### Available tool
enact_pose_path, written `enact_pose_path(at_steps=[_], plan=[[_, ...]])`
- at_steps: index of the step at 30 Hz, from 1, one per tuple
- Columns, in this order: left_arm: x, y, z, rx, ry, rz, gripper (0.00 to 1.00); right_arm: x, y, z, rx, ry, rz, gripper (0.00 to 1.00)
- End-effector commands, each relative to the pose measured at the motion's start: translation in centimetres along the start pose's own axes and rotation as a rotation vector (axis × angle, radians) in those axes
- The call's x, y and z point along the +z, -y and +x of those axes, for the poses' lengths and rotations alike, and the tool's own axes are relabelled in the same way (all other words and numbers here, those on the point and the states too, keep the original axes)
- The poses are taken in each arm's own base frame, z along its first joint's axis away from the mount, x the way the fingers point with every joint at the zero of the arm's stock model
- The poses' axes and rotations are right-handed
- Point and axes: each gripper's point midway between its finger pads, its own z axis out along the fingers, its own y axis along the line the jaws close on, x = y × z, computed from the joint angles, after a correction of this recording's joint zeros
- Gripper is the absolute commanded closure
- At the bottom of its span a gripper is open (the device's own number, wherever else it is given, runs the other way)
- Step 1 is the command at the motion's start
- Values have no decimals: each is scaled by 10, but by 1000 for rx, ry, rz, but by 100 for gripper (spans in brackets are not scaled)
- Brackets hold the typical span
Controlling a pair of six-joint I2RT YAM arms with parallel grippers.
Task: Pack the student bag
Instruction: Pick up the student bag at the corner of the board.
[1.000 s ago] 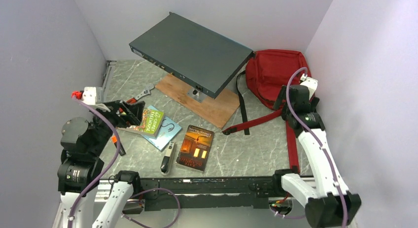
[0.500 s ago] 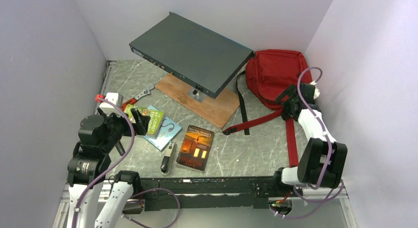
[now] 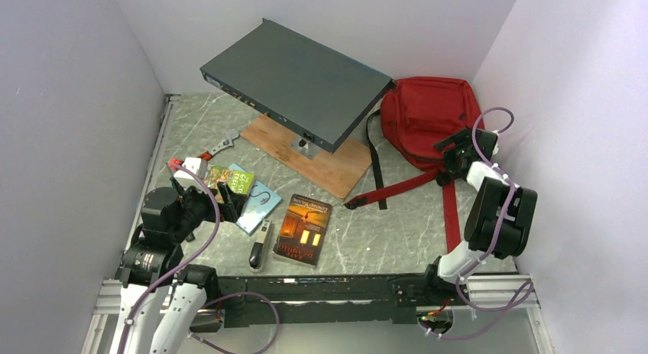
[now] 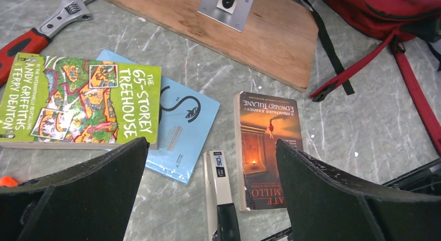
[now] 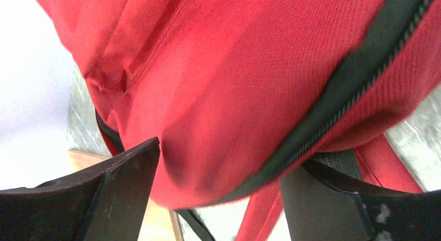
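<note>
The red student bag (image 3: 424,117) lies at the back right, straps trailing toward me. It also shows in the left wrist view (image 4: 385,12). My right gripper (image 3: 455,151) is open at the bag's near right edge. In the right wrist view (image 5: 223,168) red fabric (image 5: 234,95) with a black zipper line bulges between the spread fingers. My left gripper (image 3: 229,197) is open and empty above the books. In its wrist view (image 4: 211,144) it frames a green Treehouse book (image 4: 78,100), a blue booklet (image 4: 182,126), a dark novel (image 4: 268,142) and a beige-and-black stapler (image 4: 221,189).
A flat dark grey metal box (image 3: 294,82) is tilted on a stand on a wooden board (image 3: 313,155). A red-handled wrench (image 3: 218,147) lies left of the board. Walls close in on the left, back and right.
My left arm has swung right and down, bringing its gripper over the books. My right arm has folded back, and its gripper has moved down against the bag's right edge.
</note>
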Motion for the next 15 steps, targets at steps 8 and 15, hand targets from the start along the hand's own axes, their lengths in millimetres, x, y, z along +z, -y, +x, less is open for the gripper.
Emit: enact_pose_path(at_steps=[8,15], plan=[[3,27,-13,48,69,153,1,12,-1,-14,-154,21,26,100],[2,23,-13,43,84,130,1,-111,-29,-40,-348,325,86,100]])
